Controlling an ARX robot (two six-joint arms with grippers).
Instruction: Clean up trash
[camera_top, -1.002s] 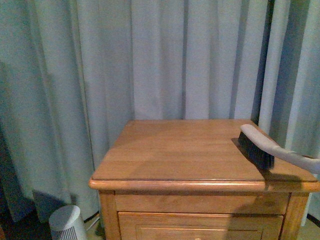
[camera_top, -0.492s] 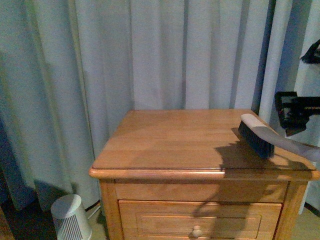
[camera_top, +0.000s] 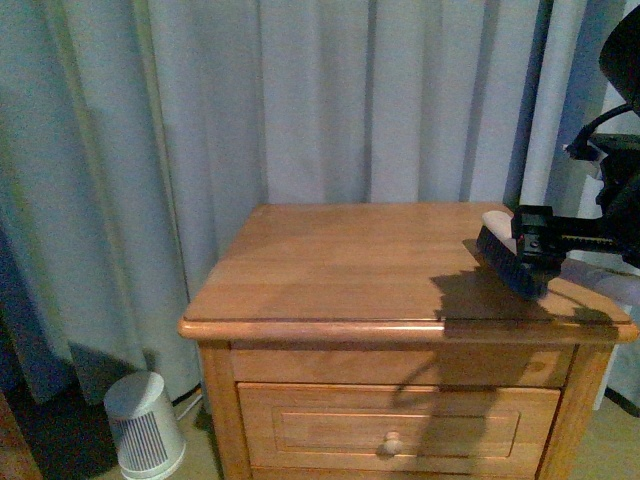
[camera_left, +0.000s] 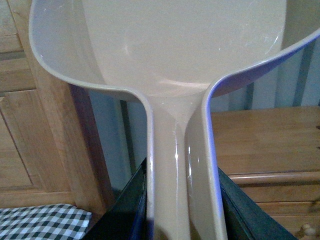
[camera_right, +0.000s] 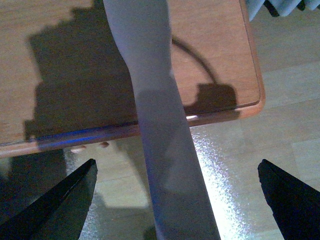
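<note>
Closest in, the left gripper (camera_left: 182, 217) is clamped on the handle of the beige dustpan (camera_left: 175, 50), its dark jaws pressed against both sides. Beside it lies a corner of the checked pillow (camera_left: 40, 222).

The right gripper (camera_right: 177, 200) is spread wide. Its 2 fingers (camera_right: 65, 200) stand well apart on either side of the grey brush handle (camera_right: 150, 100) and touch nothing, just where the handle overhangs the worktop's edge.

That is the change. 1 second ago the brush (camera_top: 505, 262) lay alone at the right of the worktop (camera_top: 340, 270). Now the right arm has swung in over it and throws a shadow across the wood. I judge this to be the reach for the brush, so sweeping has not begun.

The trash shows in none of the 3 views. It may lie beyond the frame, though I cannot say where.

Nothing blocks the grasp, but the overhanging handle could tip if nudged.

Lower down are a drawer knob (camera_top: 392, 443) and a small white fan (camera_top: 145, 435) on the floor. The pale curtain (camera_top: 300, 100) hangs behind.
</note>
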